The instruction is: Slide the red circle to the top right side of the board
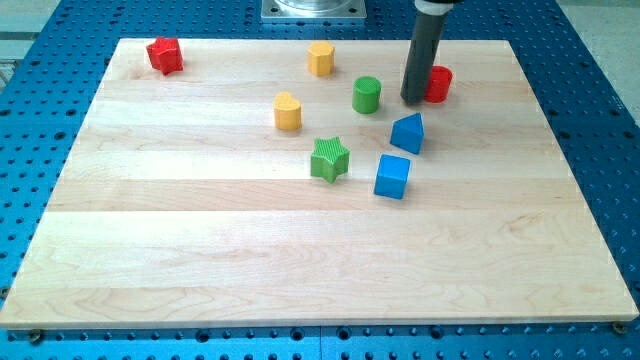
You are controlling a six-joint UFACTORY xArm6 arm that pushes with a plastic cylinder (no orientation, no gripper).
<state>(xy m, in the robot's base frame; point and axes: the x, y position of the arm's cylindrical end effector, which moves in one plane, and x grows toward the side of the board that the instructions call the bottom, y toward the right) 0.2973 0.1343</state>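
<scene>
The red circle (439, 84) is a short red cylinder on the wooden board (200, 250) in the upper right part of the view. My tip (412, 99) is the lower end of the dark rod and rests right against the circle's left side, hiding part of it. A green cylinder (366, 94) stands just left of the tip. A blue triangular block (407, 132) sits just below the tip.
A blue cube (392, 176) and a green star (329, 159) lie near the middle. A yellow heart-like block (288, 111) and a yellow block (320, 59) are left of the tip. A red star-like block (164, 54) sits at the top left corner.
</scene>
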